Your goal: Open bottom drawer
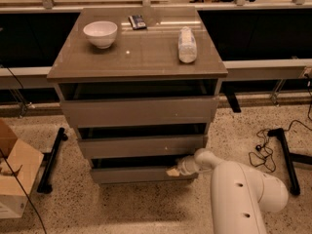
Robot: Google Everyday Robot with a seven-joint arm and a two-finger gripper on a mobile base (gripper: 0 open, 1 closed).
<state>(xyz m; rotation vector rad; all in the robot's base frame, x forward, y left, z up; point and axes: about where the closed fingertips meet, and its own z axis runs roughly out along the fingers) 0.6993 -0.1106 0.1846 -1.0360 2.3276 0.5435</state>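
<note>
Nearest in the scene, at the lower right, is the robot's white arm [243, 194], a bulky rounded body that narrows as it reaches left toward the cabinet. At the near left, a cardboard box [14, 179] sits on the speckled floor [146, 211].

The gripper [173, 171], with a pale cream tip, is low against the cabinet at the right end of the bottom drawer [131, 175]. It meets the top edge of the drawer front, just under the dark gap above that edge. I cannot tell how far open the gripper is, or whether it has hold of the edge or only rests against it.

The bottom drawer is the lowest of three flat grey fronts, just above the floor, and most of its front stretches left of the gripper.

Above it is the middle drawer [141, 146], then the top drawer [139, 111], each with a dark gap over it. A black stand foot [51, 161] lies on the floor left of the cabinet, and a black cable [263, 147] lies to the right.

Farther back, the glossy cabinet top [141, 62] holds a white bowl [100, 33] at the far left and a pale bottle [187, 45] lying on its side at the right. A small dark packet [137, 22] lies between them at the far edge.
</note>
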